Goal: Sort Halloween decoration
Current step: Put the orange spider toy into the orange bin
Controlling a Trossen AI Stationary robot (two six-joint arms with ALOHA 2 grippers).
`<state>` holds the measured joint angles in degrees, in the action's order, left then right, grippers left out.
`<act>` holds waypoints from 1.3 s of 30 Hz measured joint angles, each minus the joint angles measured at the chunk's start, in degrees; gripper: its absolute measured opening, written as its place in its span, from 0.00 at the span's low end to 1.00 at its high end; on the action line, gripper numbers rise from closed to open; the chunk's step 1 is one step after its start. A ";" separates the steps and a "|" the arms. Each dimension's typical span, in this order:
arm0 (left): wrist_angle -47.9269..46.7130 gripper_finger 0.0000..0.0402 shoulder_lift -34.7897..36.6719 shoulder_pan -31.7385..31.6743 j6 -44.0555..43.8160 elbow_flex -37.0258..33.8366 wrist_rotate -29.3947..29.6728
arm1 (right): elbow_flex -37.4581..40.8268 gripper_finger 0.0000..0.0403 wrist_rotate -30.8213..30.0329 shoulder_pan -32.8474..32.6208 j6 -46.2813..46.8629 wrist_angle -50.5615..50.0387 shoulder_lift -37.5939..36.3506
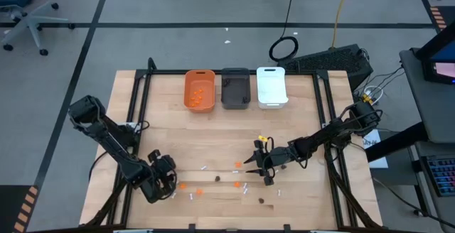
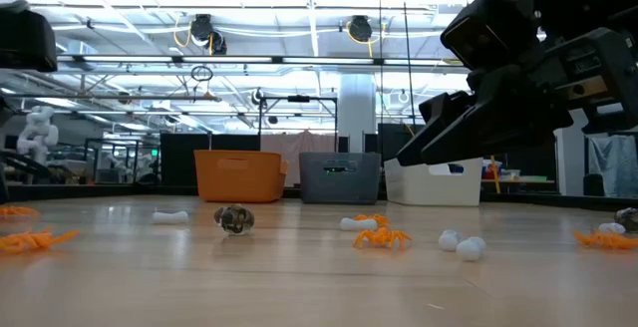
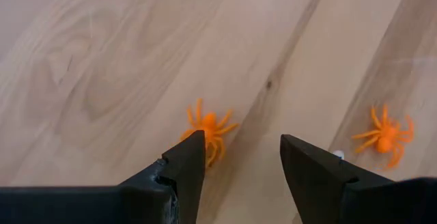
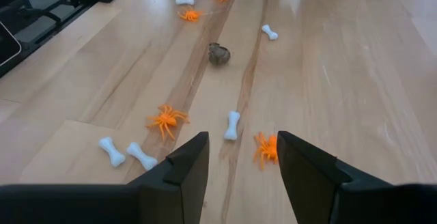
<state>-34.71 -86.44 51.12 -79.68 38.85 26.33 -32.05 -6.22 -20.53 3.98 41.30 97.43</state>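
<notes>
While most decorations lie scattered on the near half of the table point(image 1: 213, 141), orange pieces already sit in the orange bin point(image 1: 200, 89). Seen from the right wrist, a white bone point(image 4: 232, 125) lies flat just ahead of the fingers, its long axis running away from the camera; a pair of bones point(image 4: 127, 153) lies to one side, each angled across the boards. An orange spider point(image 4: 166, 119) rests legs splayed, and a dark lump point(image 4: 218, 54) sits farther off.

Surface: pale wood planks framed by black rails. The orange bin, grey bin point(image 1: 235, 88) and white bin point(image 1: 271, 86) stand side by side at the far edge. Beyond, the low view shows a lit workshop with ceiling lights and dark equipment.

Left gripper point(image 3: 242, 159): low over the near-left table, fingers apart and empty, one fingertip point(image 3: 191, 152) overlapping a spider point(image 3: 209, 130); contact cannot be told. A second spider point(image 3: 386, 134) lies well aside.

Right gripper point(image 4: 240, 157): near the table's middle, fingers apart, holding nothing, a spider point(image 4: 268, 147) just beside one finger.
</notes>
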 joint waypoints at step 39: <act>1.10 0.00 0.16 -0.74 15.29 -1.98 20.11 | 0.00 0.39 0.00 0.00 -0.15 0.52 0.00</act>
<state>-33.61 -86.28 50.39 -64.39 36.87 46.44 -32.05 -6.22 -20.53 3.84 41.82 97.43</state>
